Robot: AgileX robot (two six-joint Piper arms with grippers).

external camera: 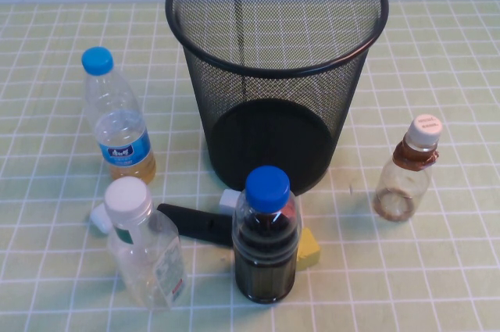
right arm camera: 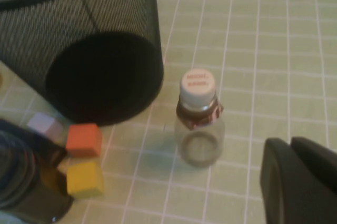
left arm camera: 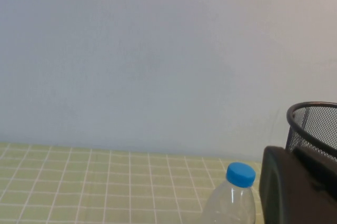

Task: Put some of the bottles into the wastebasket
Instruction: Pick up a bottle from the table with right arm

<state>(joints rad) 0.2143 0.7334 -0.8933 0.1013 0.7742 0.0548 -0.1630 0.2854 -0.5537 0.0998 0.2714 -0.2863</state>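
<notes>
The black wire-mesh wastebasket stands upright at the back middle of the table; it also shows in the left wrist view and the right wrist view. The small clear bottle with a white cap and brown neck wrap stands to its right, also in the right wrist view. The larger white-capped bottle with a green-and-red label stands front left. Neither gripper shows in the high view. My left gripper is shut and empty, raised beside the basket. My right gripper is shut and empty, above the table near the small bottle.
A blue-capped bottle of yellowish liquid stands left of the basket. A blue-capped dark-filled bottle stands in front of the basket. Around it lie a black flat object, a yellow block, an orange block and a white block.
</notes>
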